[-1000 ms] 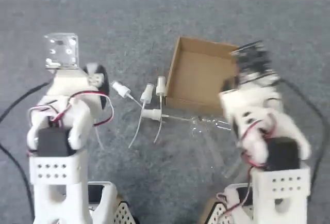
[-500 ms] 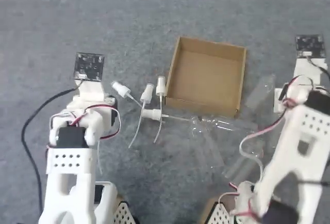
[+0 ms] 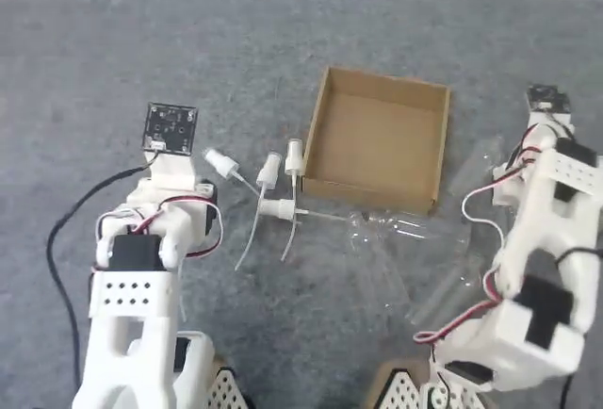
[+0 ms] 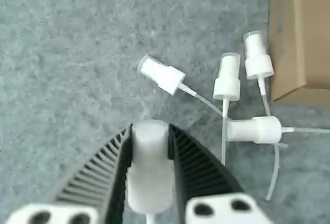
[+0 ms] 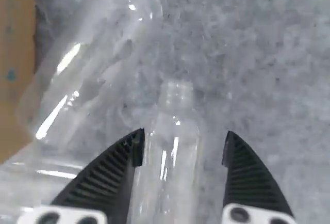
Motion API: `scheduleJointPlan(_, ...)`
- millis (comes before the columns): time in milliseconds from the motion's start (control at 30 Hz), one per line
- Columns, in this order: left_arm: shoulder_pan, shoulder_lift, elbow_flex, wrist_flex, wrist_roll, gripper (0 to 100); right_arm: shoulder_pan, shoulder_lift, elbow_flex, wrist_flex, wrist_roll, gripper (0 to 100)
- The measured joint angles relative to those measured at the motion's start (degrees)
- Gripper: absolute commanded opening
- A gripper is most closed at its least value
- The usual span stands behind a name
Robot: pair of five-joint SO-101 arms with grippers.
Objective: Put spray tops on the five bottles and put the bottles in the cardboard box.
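Right arm's swung out past the cardboard box [image 3: 372, 190]; right gripper [image 5: 184, 137] spread around a bottle [image 5: 170, 157], left gripper [image 4: 149, 131] pinching a spray top [image 4: 149, 172].

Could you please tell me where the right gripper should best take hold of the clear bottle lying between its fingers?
Probably its straight body, just below the shoulder, coming down from above. The clear bottle lies flat with its neck pointing away from the right gripper, whose open jaws straddle its long sides; that leaves the neck free.

right gripper [image 5: 180, 141]: cardboard box [image 3: 386, 80] to bottle [image 5: 172, 131] | left gripper [image 4: 149, 131]: shifted inward
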Motion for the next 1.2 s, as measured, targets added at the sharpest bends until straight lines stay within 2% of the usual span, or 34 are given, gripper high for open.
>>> scheduleJointPlan(100, 0.00, 0.00, 1.32, -1.49, 0.00, 1, 0.00, 3.87, -0.53, -1.41, 0.00, 19.5)
scheduleJointPlan(267, 0.00, 0.00, 1.67, -2.11, 0.00, 1, 1.93, 7.03, -0.79, -2.20, 0.62, 8.7)
scheduleJointPlan(533, 0.00, 0.00, 1.67, -2.37, 0.00, 1, 6.07, 7.56, -1.58, -2.20, 10.73, 0.6)
scheduleJointPlan(733, 0.00, 0.00, 2.02, -2.37, 0.00, 1, 6.86, 7.56, -2.37, -2.20, 24.26, 0.9)
scheduleJointPlan(800, 0.00, 0.00, 2.99, -2.37, 0.00, 1, 7.56, 7.56, -2.46, -2.20, 26.64, 1.0)
scheduleJointPlan(900, 0.00, 0.00, 3.08, -2.37, 0.00, 1, 7.91, 7.56, -2.46, -2.20, 26.81, 3.4)
scheduleJointPlan(1067, 0.00, 0.00, 3.08, -2.37, 0.00, 1, 7.91, 7.65, -2.46, -2.20, 25.23, 17.5)
scheduleJointPlan(1200, 0.00, 0.00, 3.08, -2.37, 0.00, 1, 8.35, 7.65, -2.46, -2.20, 22.77, 20.2)
